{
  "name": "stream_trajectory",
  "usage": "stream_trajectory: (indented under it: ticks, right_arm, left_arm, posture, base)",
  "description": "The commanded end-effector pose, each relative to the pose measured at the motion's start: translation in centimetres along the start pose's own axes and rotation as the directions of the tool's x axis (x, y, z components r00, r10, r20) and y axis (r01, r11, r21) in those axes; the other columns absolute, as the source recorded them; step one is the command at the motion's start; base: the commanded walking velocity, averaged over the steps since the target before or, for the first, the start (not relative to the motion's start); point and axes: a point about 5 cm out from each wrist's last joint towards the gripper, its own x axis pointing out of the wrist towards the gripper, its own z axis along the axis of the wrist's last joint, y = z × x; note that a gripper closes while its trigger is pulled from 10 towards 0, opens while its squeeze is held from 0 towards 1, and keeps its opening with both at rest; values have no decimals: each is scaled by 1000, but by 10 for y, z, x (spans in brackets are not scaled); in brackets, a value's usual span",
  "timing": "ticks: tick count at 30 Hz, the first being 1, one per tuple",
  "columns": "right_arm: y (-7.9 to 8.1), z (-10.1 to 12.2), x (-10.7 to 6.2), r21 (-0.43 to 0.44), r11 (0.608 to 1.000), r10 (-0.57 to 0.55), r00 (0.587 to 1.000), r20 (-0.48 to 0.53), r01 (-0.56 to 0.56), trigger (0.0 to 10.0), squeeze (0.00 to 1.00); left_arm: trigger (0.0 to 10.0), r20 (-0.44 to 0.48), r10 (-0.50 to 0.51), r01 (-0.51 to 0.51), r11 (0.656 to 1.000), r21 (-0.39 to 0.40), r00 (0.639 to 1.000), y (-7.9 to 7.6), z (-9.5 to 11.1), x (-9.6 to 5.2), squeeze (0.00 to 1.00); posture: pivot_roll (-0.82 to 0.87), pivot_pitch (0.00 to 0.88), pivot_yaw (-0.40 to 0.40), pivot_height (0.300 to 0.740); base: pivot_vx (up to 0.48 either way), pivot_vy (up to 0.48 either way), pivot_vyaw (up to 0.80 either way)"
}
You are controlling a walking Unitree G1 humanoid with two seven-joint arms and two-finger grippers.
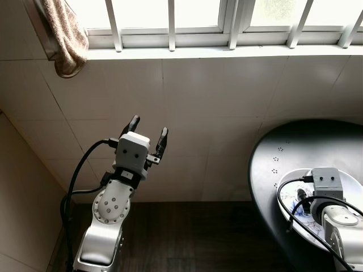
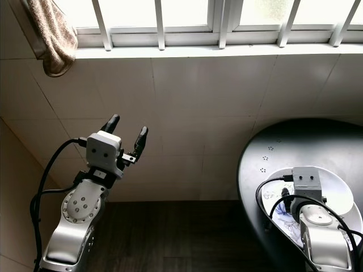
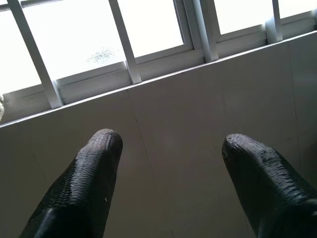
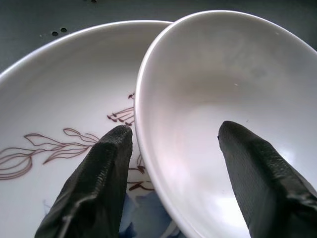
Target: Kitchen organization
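Pale wall tiles point(image 1: 227, 113) run beneath a barred window point(image 1: 170, 17), with a round black table point(image 1: 283, 164) at the right. On it, a white bowl point(image 4: 223, 109) rests inside a decorated plate point(image 4: 64, 109). The right gripper point(image 4: 173, 144) is spread astride the bowl's rim. The left gripper point(image 1: 148, 131) is raised, fingers parted and empty.

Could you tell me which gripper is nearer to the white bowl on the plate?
Right. The right gripper straddles the white bowl rim on the plate; the left gripper is raised toward the tiled wall, well away.
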Motion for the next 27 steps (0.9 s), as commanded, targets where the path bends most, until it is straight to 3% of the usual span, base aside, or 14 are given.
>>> stream_trajectory:
  ticks: [1,2,3,5,6,17,21,27]
  right_arm:
    - [-5,-1,1,-50,999,-10,1000,13,11,10000,0]
    - [-5,-2,1,-80,997,-4,1000,15,5,9490,0]
    - [-4,-5,1,-98,995,8,1000,11,-7,3333,0]
    - [-4,-6,1,-97,995,10,1000,10,-9,3333,0]
    - [-3,-6,1,-93,996,15,1000,13,-14,0,0]
    - [6,5,-2,-247,969,52,990,134,-17,0,0]
    - [15,19,-6,-337,942,71,968,241,14,0,0]
    - [24,34,-13,-362,930,73,930,361,68,0,0]
  left_arm:
    - [10000,2,2,-2,1000,10,1000,1,1,2,0]
    - [10000,1,2,-2,1000,10,1000,1,0,2,0]
    - [10000,0,3,-3,1000,11,1000,1,0,2,0]
    - [10000,-1,4,-4,1000,11,1000,1,-1,2,0]
    - [10000,-1,4,-4,1000,11,1000,1,-1,2,0]
    - [10000,-17,13,-13,1000,16,1000,1,-4,2,0]
    - [10000,-22,16,-15,1000,16,1000,1,-6,3,0]
    - [10000,-23,17,-17,1000,15,1000,1,-6,3,0]
  posture:
    - [-25,0,-31,740]
    - [-24,0,-33,740]
    - [-24,0,-35,740]
    - [-24,0,-35,740]
    - [-23,0,-36,740]
    - [-21,0,-37,740]
    - [-20,0,-38,740]
    - [-17,0,-39,740]
  base:
    - [0,0,0]
    - [0,0,0]
    - [0,0,0]
    - [0,0,0]
    - [0,0,0]
    - [0,0,0]
    - [0,0,0]
    - [0,0,0]
